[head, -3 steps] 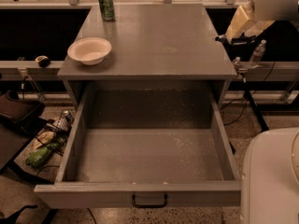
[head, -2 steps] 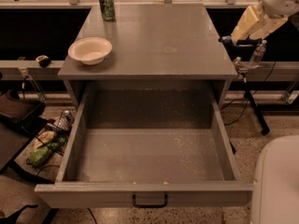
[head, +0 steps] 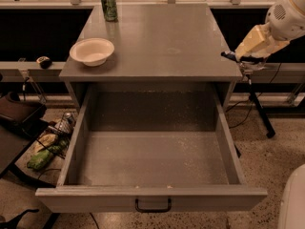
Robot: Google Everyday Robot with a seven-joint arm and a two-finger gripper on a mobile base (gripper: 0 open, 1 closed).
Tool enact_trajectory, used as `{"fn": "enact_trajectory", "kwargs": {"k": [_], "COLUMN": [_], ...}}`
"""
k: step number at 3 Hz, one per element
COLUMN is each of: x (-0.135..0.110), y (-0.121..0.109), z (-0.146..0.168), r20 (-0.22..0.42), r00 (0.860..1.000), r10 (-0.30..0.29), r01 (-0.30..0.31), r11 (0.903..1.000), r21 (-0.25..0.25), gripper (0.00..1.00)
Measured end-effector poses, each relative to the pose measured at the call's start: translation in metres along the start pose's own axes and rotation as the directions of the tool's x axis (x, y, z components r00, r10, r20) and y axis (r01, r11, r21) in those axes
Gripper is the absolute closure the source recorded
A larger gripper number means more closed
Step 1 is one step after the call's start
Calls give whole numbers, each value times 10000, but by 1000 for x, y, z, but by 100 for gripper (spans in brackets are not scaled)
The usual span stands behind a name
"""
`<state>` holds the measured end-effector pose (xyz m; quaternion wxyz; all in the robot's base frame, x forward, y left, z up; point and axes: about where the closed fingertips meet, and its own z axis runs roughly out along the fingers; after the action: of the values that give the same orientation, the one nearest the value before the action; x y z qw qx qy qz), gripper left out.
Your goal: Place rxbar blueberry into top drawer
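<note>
My gripper (head: 239, 59) hangs off the right edge of the grey cabinet top, about a hand's width above that top. A small dark flat thing, the rxbar blueberry (head: 228, 56), pokes out of it to the left, and the gripper is shut on it. The top drawer (head: 76, 144) is pulled wide open below and in front of the cabinet top. Its speckled floor is bare, and a small black handle (head: 152, 205) sits on its front panel. The gripper is behind and to the right of the drawer's opening.
A white bowl (head: 92, 50) and a green can (head: 109, 5) stand on the cabinet top (head: 162, 42) at the left. A black stand (head: 259, 111) is on the floor to the right. Bags and clutter (head: 45, 149) lie left of the drawer. A white part of the robot (head: 293, 202) shows at the lower right.
My gripper has come down a little beside the cabinet's right edge with the bar in it. The white robot body at the lower right has drawn back toward the corner.
</note>
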<state>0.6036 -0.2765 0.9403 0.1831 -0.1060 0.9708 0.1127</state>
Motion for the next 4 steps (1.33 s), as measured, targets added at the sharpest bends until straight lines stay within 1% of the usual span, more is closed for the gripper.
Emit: {"fn": "enact_trajectory", "kwargs": {"k": [1, 2, 3, 4], "x": [-2, 43, 120, 190], "y": [1, -19, -42, -50], "z": [23, 63, 83, 78], "r20": [-118, -790, -1609, -1785], "r00": [9999, 9957, 9769, 9721], "r10": [-13, 487, 1407, 1521], "r01": [14, -487, -1399, -1532], "r11": [10000, 9988, 9900, 9882], "r21": [38, 22, 160, 80], "gripper": [100, 100, 100, 100]}}
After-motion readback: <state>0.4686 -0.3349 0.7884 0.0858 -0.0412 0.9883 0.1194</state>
